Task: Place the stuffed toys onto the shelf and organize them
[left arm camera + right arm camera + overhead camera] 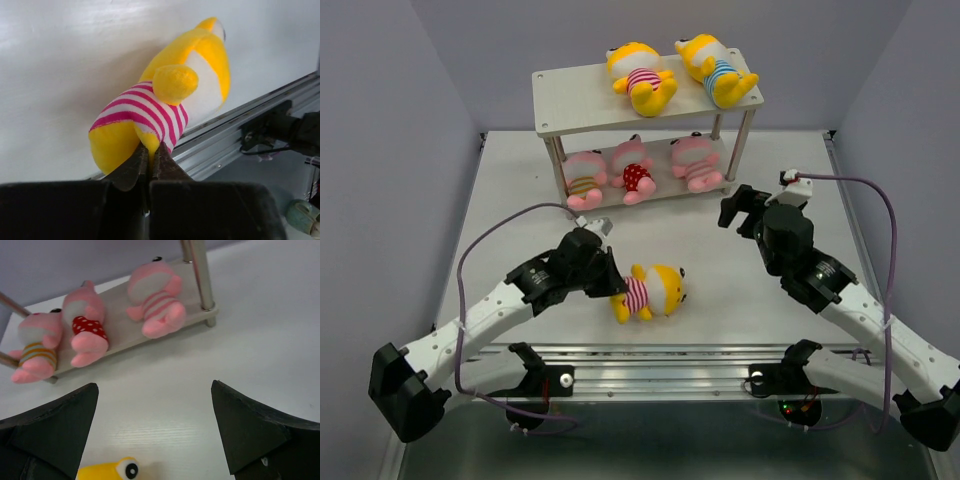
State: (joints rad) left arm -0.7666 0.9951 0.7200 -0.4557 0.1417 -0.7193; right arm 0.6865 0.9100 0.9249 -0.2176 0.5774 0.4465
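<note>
Near edge of the table (510, 200), just ahead of the arm bases: the held yellow toy (652, 291) hangs on its side, body striped pink and white, head pointing right. At its lower end sits the left gripper (616, 288). From the left wrist, both fingers are pinched almost together on a fold of yellow plush below the stripes, by the leg. The toy hangs above the white surface, close to the aluminium rail (225, 135) along the table's front.

Further right and farther out, the right gripper (738, 212) has its jaws spread wide with nothing between them. It points toward the shelf (570, 95) and sits near the front right leg, apart from it. The held toy's eye just shows at the bottom of the right wrist view.

The shelf stands at the far middle of the table. Two toys lie side by side on the right half of the top board: the pink-striped yellow toy (642, 78) and, right of it, the blue-striped yellow toy (718, 70).

Three toys lie in a row on the lower board, feet toward the arms: the orange-striped pink toy (585, 180) on the left, the polka-dot pink toy (635, 172) in the middle, and the pink-striped pink toy (695, 162) on the right, beside the leg.
</note>
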